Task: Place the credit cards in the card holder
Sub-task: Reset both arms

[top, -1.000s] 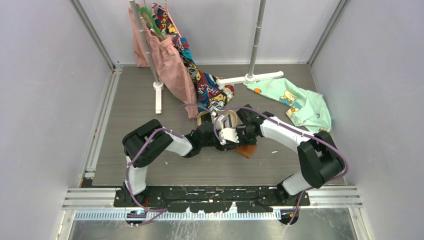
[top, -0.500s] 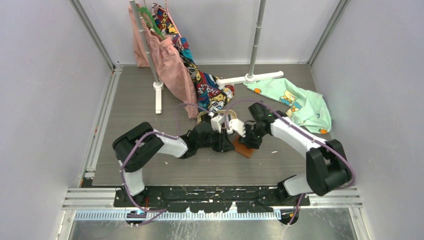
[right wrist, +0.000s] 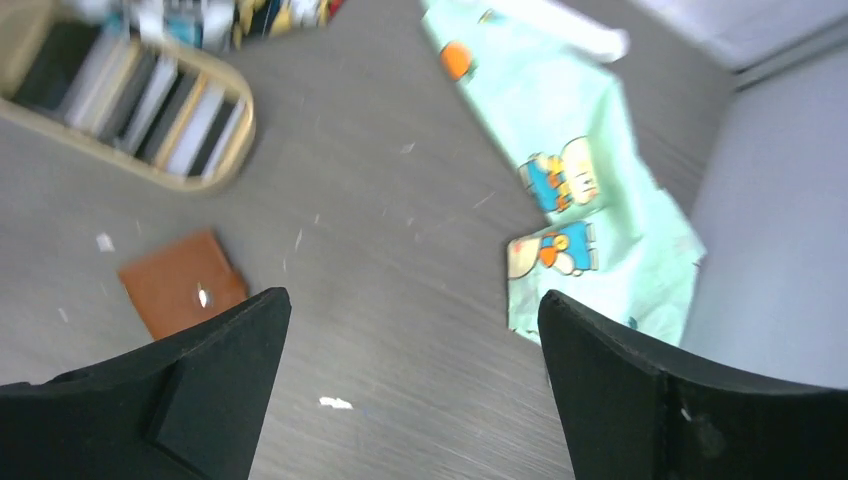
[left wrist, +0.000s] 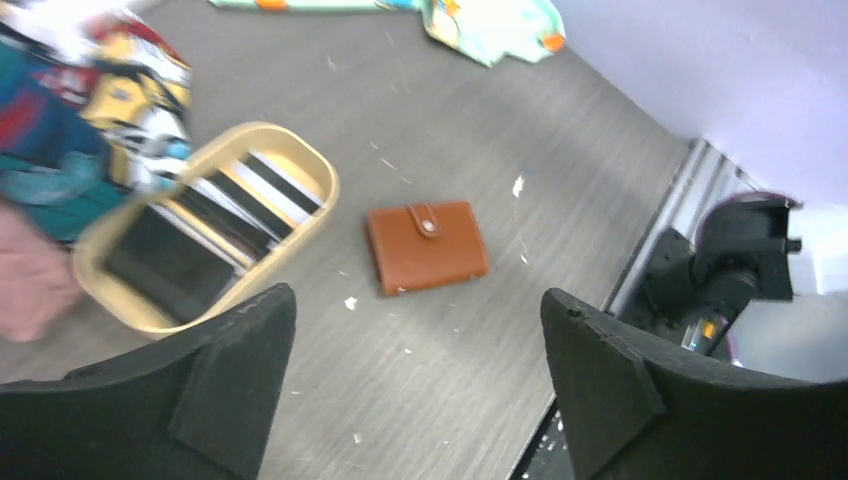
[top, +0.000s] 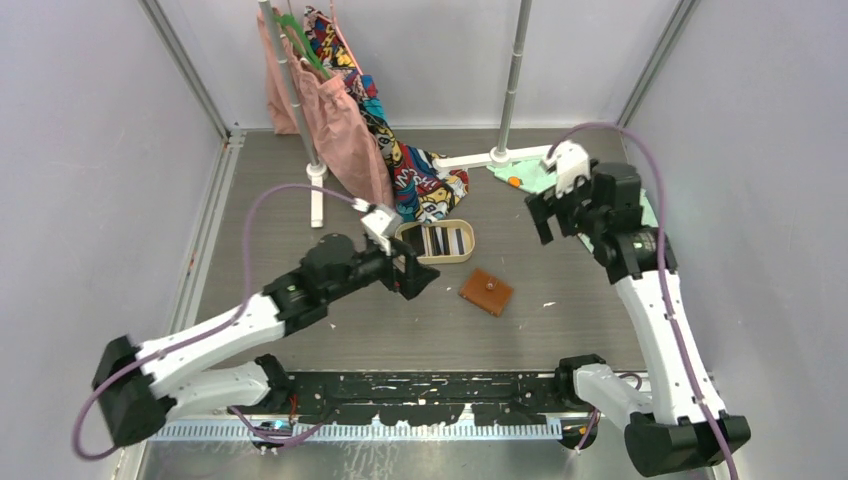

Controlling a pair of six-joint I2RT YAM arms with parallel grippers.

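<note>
The small tan-brown leather folding card holder point(top: 487, 291) lies snapped shut at four o'clock from the oval tan wooden tray point(top: 435, 259). In the tray, black-and-white credit cards point(top: 440, 240) stand on edge, apparently handy for pinching. The left gripper point(top: 410, 275) and right gripper point(top: 555, 212) hover spread, empty.

Your top camera sits high at the near edge and looks down over the whole table point(top: 300, 200). Each wrist camera looks steeply down from well above it, framed by the left gripper point(left wrist: 418, 300) or right gripper point(right wrist: 415, 300). All three views share the card holder point(top: 486, 292) and the tray point(top: 470, 243).
</note>
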